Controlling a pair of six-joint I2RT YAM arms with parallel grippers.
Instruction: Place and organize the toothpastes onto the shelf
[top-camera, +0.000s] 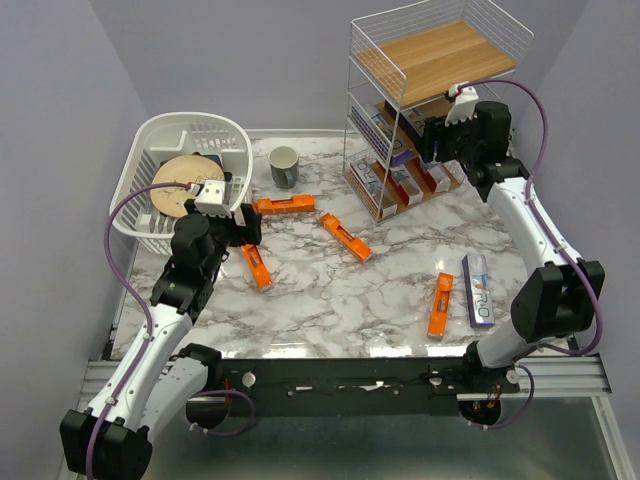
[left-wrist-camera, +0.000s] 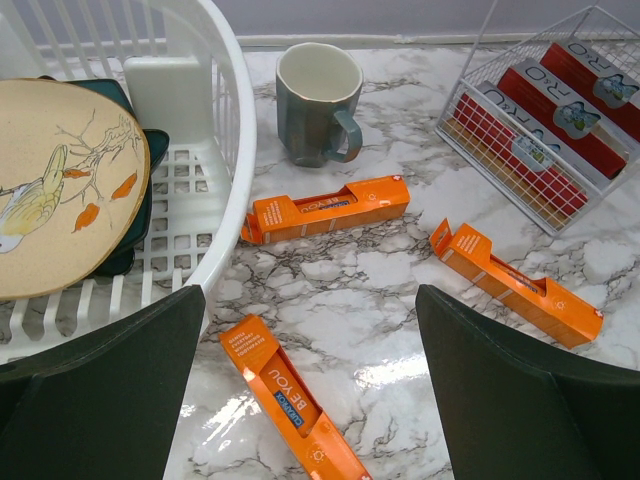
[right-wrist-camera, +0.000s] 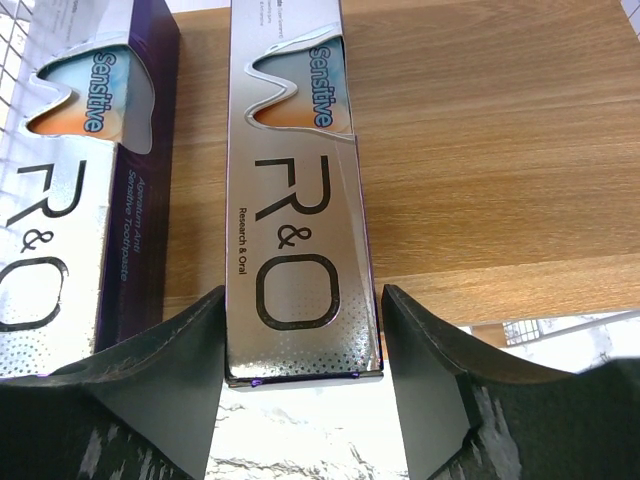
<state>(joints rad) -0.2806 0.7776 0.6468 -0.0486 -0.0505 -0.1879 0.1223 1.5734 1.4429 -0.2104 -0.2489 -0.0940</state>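
Three orange toothpastes (top-camera: 283, 204) (top-camera: 345, 237) (top-camera: 256, 266) lie on the marble near my left gripper (top-camera: 245, 225). That gripper hovers open over the nearest orange one (left-wrist-camera: 290, 395), with nothing between its fingers. Another orange box (top-camera: 440, 304) and a silver-purple one (top-camera: 478, 290) lie at the right front. My right gripper (top-camera: 432, 140) is at the middle tier of the shelf (top-camera: 435, 60). In the right wrist view a silver toothpaste (right-wrist-camera: 300, 200) lies on the wooden board (right-wrist-camera: 480, 150) between the open fingers, with a gap at the right finger (right-wrist-camera: 440, 400). A second silver box (right-wrist-camera: 80, 170) lies beside it.
A white dish basket (top-camera: 236, 135) with a painted plate (top-camera: 180, 180) stands at the left rear, close to my left arm. A grey-green mug (top-camera: 284, 166) sits between basket and shelf. White-red boxes (left-wrist-camera: 540, 130) fill the shelf's bottom tier.
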